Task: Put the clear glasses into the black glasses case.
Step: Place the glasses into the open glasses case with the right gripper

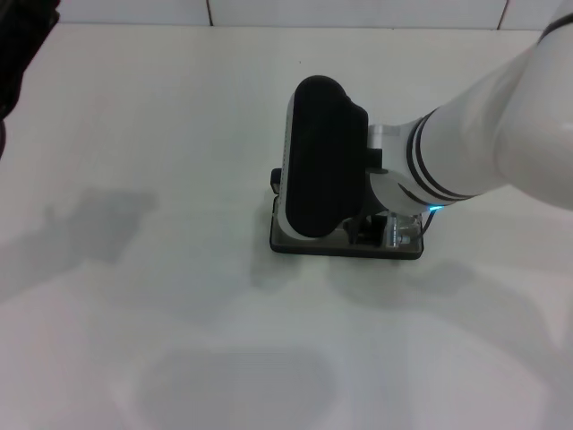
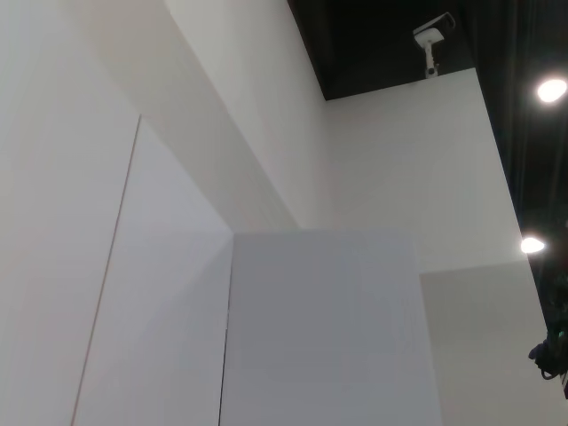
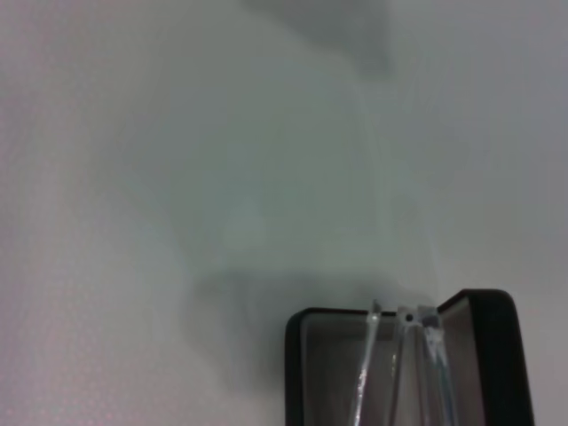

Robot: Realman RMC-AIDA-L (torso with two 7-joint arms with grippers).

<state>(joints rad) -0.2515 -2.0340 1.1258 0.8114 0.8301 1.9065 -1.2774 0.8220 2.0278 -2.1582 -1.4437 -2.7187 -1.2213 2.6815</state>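
Observation:
The black glasses case (image 1: 349, 248) lies open mid-table, its lid (image 1: 320, 157) standing upright on the far side. My right gripper (image 1: 380, 226) reaches down into the case's tray from the right and looks shut on the clear glasses (image 1: 401, 231), which glint just inside the tray's right end. In the right wrist view the clear glasses (image 3: 401, 368) stand inside the grey-lined case (image 3: 306, 373), their thin arms reaching up to the rim. The gripper's own fingers do not show there. My left gripper is out of view.
The white table (image 1: 152, 296) spreads bare around the case, with soft shadows on it. A dark part of the left arm (image 1: 18, 54) sits at the far left corner. The left wrist view shows white walls, a black ceiling with two lamps, and a small camera on the wall.

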